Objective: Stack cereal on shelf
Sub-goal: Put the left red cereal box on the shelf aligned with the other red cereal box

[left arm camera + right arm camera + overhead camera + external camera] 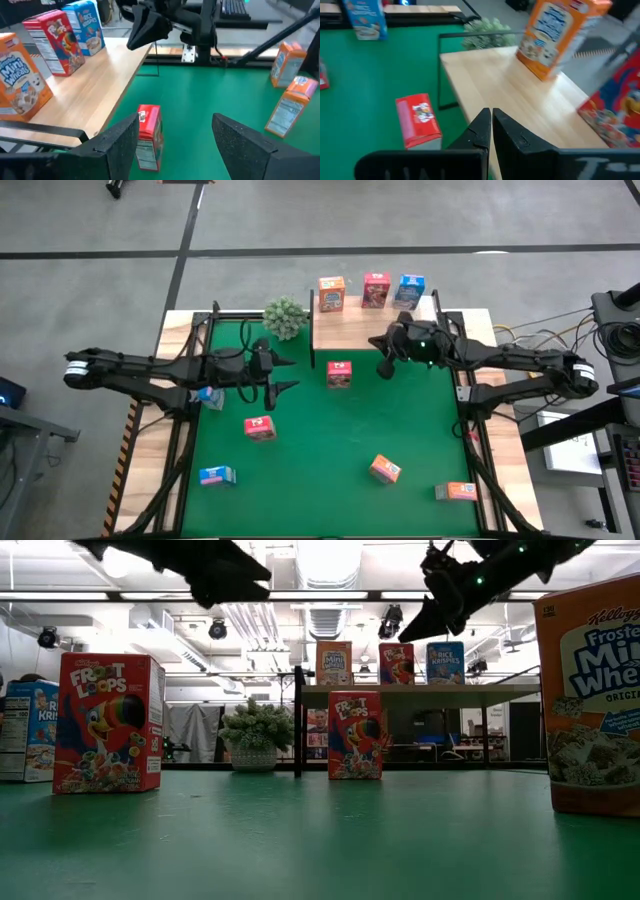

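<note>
The shelf (370, 330), a light wooden board at the far edge, carries three upright boxes: orange (331, 293), red (376, 289) and blue (411, 289). A red box (339, 373) stands on the green table just before the shelf. My left gripper (288, 375) hangs open to its left, and in the left wrist view the gripper (175, 135) faces that box (149, 135) without touching it. My right gripper (385, 362) is shut and hovers beside the shelf's front edge; in its wrist view the fingers (491, 122) are over the shelf edge (470, 85).
Loose boxes on the table: two red (260, 428), blue (216, 475), another blue (210, 395) under my left arm, and two orange (385, 469) (457, 492). A small green plant (285, 317) stands left of the shelf. Green felt lies bare between the boxes.
</note>
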Available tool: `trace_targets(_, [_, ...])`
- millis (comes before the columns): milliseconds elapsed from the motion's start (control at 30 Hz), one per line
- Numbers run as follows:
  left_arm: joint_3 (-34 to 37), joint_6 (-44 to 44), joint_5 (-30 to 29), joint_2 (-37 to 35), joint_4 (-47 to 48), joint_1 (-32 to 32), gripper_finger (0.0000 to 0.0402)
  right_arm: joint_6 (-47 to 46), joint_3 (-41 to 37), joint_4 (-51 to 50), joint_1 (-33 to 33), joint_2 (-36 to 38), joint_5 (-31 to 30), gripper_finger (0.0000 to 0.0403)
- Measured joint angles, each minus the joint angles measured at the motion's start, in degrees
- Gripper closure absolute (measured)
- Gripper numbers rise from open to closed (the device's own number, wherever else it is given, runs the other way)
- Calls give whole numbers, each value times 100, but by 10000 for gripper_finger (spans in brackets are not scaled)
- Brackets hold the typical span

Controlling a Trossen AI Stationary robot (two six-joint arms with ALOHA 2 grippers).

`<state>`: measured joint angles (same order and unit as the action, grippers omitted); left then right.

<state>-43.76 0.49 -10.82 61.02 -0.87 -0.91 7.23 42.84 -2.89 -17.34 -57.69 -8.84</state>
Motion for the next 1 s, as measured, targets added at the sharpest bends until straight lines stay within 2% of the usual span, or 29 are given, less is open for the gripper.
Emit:
trace_targets(133, [-610, 45, 144, 246, 1076, 0, 167, 180, -261, 413, 170, 92, 21, 394])
trace_targets(367, [-1656, -330, 363, 965, 3455, 0, 167, 460, -298, 496, 209, 151, 8, 394])
trace_targets(500, [-2064, -555, 1093, 1393, 4718, 16, 167, 493, -298, 496, 209, 147, 7, 394])
trace_targets(667, [-2622, -1279, 1870, 1871, 6168, 31, 167, 585, -298, 495, 207, 144, 7, 394])
trace_targets(800, [-3024, -1500, 1955, 2152, 6919, 243, 167, 645, -298, 494, 207, 144, 7, 394])
trace_targets(1000, [-3187, -1642, 1959, 2273, 7057, 678, 167, 694, -298, 491, 209, 160, 9, 394])
